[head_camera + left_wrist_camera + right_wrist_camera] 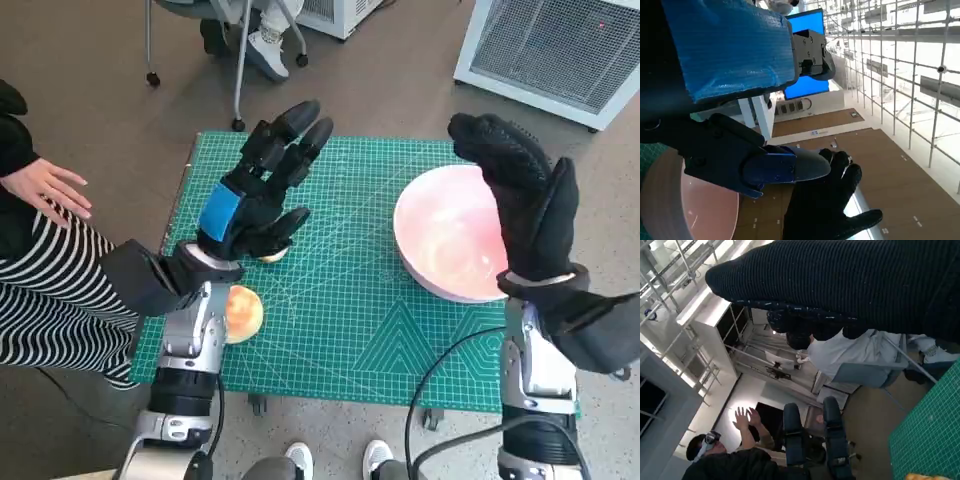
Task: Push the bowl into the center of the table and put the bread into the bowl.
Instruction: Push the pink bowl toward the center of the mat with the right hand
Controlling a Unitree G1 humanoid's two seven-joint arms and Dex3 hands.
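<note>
- Sitting at the right side of the bench (330,330), the bowl (445,235) is pink-white and empty, well off centre; the right robot hand (520,195) hovers over its right rim, fingers spread and holding nothing.
- Pushing from that raised pose could go wrong: a glancing touch on the high rim may tip the bowl or spin it toward the near edge rather than slide it left.
- Raised over the left half of the green mat, the left robot hand (265,185) is also open and empty, fingers extended.
- The bread (243,310) lies at the near left, partly hidden under the left forearm; a smaller pale piece (272,256) shows below the palm, and I cannot tell what it is.
- Lowering the left arm blindly might nudge the bread off the near-left edge.
- A person's hand (45,185) rests just beyond the left edge, so a wide swing risks contact.
</note>
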